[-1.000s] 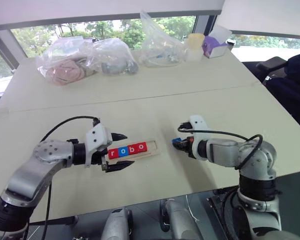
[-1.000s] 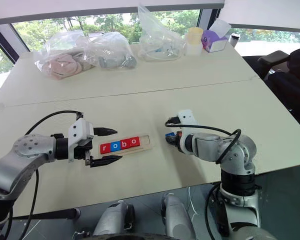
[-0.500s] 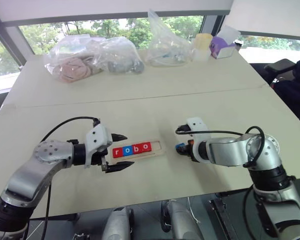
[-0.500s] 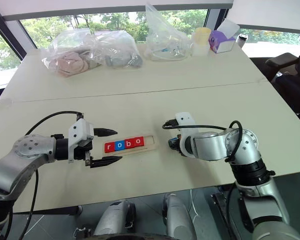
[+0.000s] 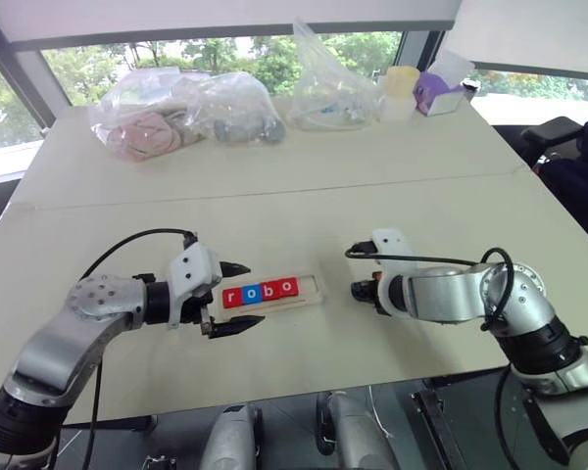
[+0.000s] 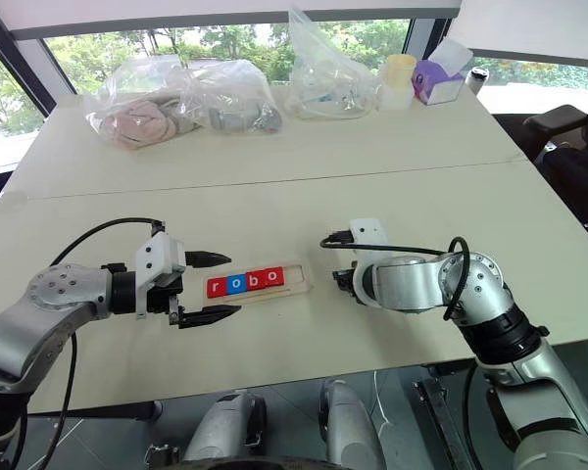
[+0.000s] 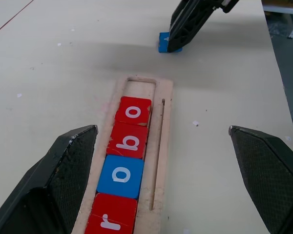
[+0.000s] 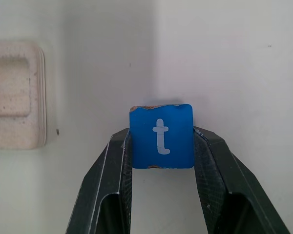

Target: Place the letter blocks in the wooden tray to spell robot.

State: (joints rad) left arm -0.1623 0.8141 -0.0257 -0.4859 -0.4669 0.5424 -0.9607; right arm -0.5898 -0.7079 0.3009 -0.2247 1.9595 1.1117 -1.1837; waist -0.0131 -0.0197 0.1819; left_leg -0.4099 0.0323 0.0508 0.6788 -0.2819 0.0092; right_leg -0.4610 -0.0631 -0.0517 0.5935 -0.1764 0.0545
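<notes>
Blue t block [image 8: 161, 136] — between right pincer [image 8: 161, 146] fingers (clamped)

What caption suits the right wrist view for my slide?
Right gripper grips the blue t block, just short of the wooden tray's empty end slot.

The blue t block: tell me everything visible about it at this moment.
The blue t block is a small square tile with a white lowercase t and slightly worn corners. The right gripper is shut on it, one black finger on each side edge. It is just above the table, short of the wooden tray's empty end slot.
</notes>
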